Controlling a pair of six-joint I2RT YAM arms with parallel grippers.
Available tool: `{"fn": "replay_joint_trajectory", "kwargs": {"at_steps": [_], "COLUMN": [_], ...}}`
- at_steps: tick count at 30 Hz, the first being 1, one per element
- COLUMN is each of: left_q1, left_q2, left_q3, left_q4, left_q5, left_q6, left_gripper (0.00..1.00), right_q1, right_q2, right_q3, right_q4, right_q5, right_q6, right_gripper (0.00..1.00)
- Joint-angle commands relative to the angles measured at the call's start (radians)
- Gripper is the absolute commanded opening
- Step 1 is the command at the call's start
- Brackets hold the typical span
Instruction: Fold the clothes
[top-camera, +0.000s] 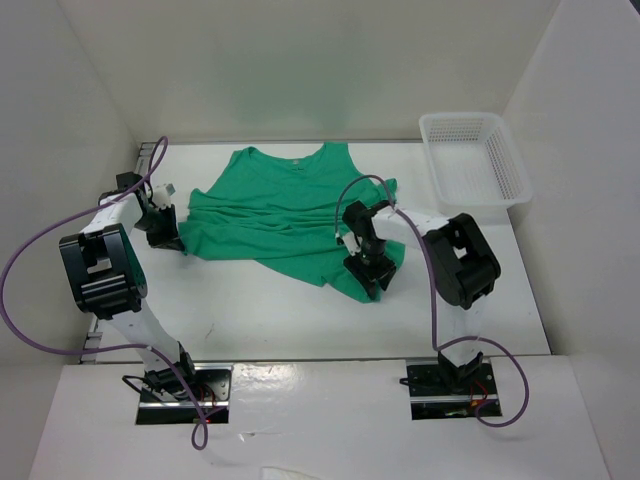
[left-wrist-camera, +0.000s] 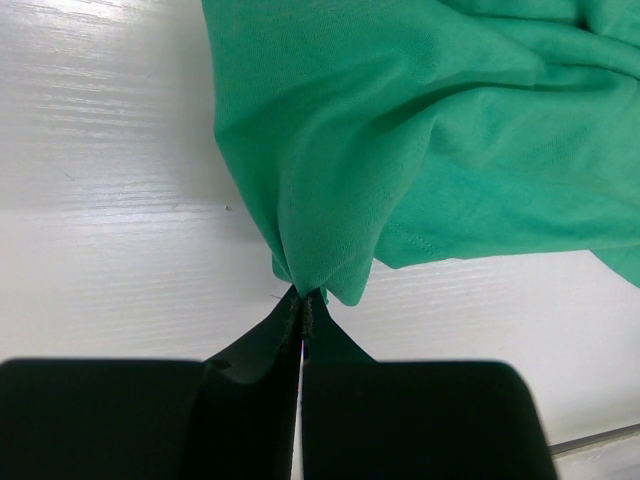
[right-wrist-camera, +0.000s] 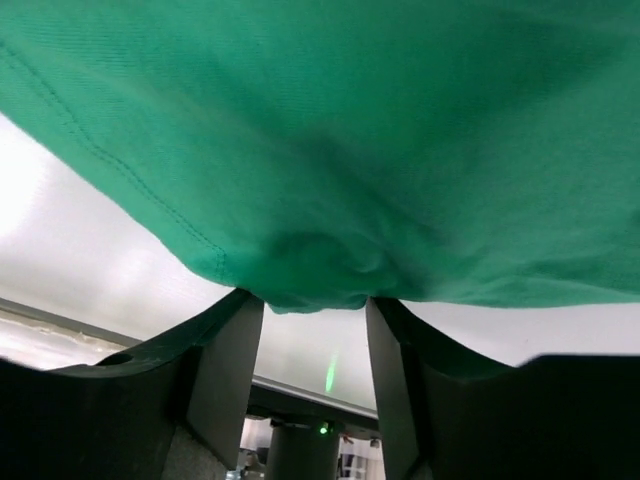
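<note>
Grabbing stage, I'd say: left gripper (left-wrist-camera: 303, 305) pinched tight on a corner of the green T-shirt (top-camera: 280, 215), right gripper (right-wrist-camera: 315, 318) with fingers apart astride its edge, needing to clamp next

arms (top-camera: 152, 330): white links, black joints | cables (top-camera: 433, 310): purple | fingers (right-wrist-camera: 225, 370): black
</note>
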Motion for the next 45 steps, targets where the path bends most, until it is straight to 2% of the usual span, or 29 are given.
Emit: {"fn": "replay_joint_trajectory", "kwargs": {"at_steps": [1,8,12,15,20,26,29,36,41,45], "left_q1": [0.004,0.004,0.004,0.004,0.004,0.004,0.004,0.004,0.004,0.004], "left_q2": [-0.030,-0.030,-0.030,-0.030,-0.030,-0.030,-0.030,-0.030,-0.030,-0.093], "left_q3": [-0.006,-0.006,-0.006,-0.006,-0.006,-0.006,-0.006,-0.006,-0.006,0.033], "left_q4": [-0.002,-0.002,-0.002,-0.002,-0.002,-0.002,-0.002,-0.002,-0.021,-0.066], "left_q5": [0.015,0.015,0.015,0.015,0.015,0.024,0.024,0.033,0.042,0.067], "left_q6": [0.020,0.020,0.020,0.020,0.020,0.020,0.020,0.029,0.038,0.061], "left_gripper": [0.00,0.00,0.00,0.00,0.00,0.00,0.00,0.00,0.00,0.00], "right_q1": [0.011,0.022,0.022,0.007,-0.145,-0.295,-0.325,-0.339,-0.339,-0.339], "right_q2": [0.067,0.086,0.084,0.046,-0.027,-0.038,-0.028,-0.037,-0.106,-0.192], "right_q3": [-0.014,-0.014,-0.023,-0.010,0.070,0.133,0.142,0.078,0.044,0.063], "right_q4": [0.102,0.137,0.148,0.148,0.114,0.119,0.143,0.153,0.131,0.101], "right_q5": [0.014,0.154,0.244,0.312,0.393,0.459,0.477,0.392,0.363,0.324], "right_q6": [0.016,0.059,0.059,0.050,-0.001,-0.049,-0.049,-0.076,-0.098,-0.118], "right_gripper": [0.52,0.23,0.16,0.14,0.13,0.13,0.13,0.14,0.14,0.14]}}
